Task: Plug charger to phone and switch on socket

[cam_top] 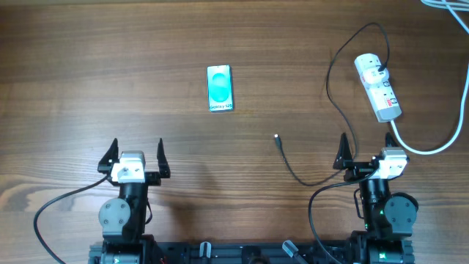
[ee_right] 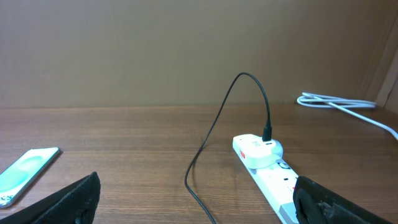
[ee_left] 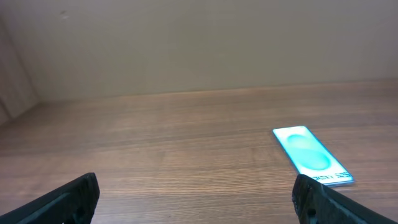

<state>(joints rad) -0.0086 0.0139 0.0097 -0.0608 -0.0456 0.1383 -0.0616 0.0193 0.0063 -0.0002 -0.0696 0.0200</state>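
Observation:
The phone (cam_top: 220,88) lies flat on the wooden table, teal screen up, white strip toward me; it also shows in the left wrist view (ee_left: 312,155) and the right wrist view (ee_right: 26,169). The white socket strip (cam_top: 379,87) lies at the right rear, with the charger's white plug (ee_right: 257,150) seated in its far outlet. The black charger cable (cam_top: 331,88) loops left and forward; its connector tip (cam_top: 276,137) lies free on the table. My left gripper (cam_top: 135,156) is open and empty, near the front edge. My right gripper (cam_top: 366,150) is open and empty, in front of the socket.
The socket's thick white cord (cam_top: 432,147) curves off to the right edge. Another white cable (cam_top: 443,7) lies at the far right rear, also in the right wrist view (ee_right: 339,103). A plain wall stands behind the table.

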